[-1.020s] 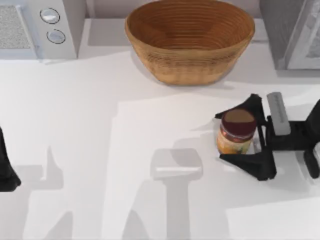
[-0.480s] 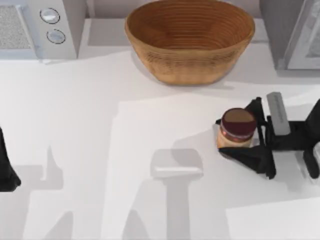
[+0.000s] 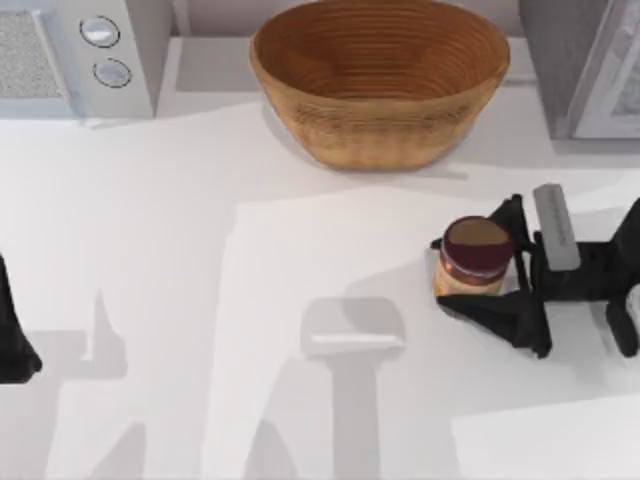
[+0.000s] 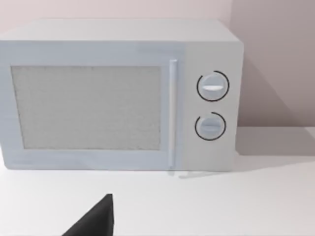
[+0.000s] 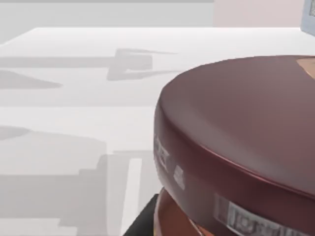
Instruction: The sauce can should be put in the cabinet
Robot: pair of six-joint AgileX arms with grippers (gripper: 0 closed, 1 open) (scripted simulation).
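Small cylindrical sauce can (image 3: 472, 259) with a dark maroon top and orange-yellow label, upright on the white table (image 3: 250, 300), toward the right side, in front of the large woven wicker basket (image 3: 380, 80) and well apart from it. Right gripper (image 3: 508, 266) around the can from the right, black fingers (image 3: 500, 318) closed against the can's two sides, one on the far side and one on the near side, holding it. In the right wrist view, maroon lid and rim of the can (image 5: 246, 147) very close, a strip of orange label beneath, a black finger (image 5: 142, 221) just beside its base, white table (image 5: 74, 123) stretching beyond. Grey speckled cabinet (image 3: 560, 60) with a pale framed door panel at the far right corner of the table, beyond the can and apart from it; can outside the cabinet. White microwave-like appliance (image 3: 60, 55) with two round knobs at the far left corner. Left arm parked at the left edge of the table, dark body (image 3: 12, 330) just visible in the top view. Left gripper: a black finger tip (image 4: 96, 219) in the left wrist view, facing the white appliance (image 4: 118, 93); open or closed, cannot tell.
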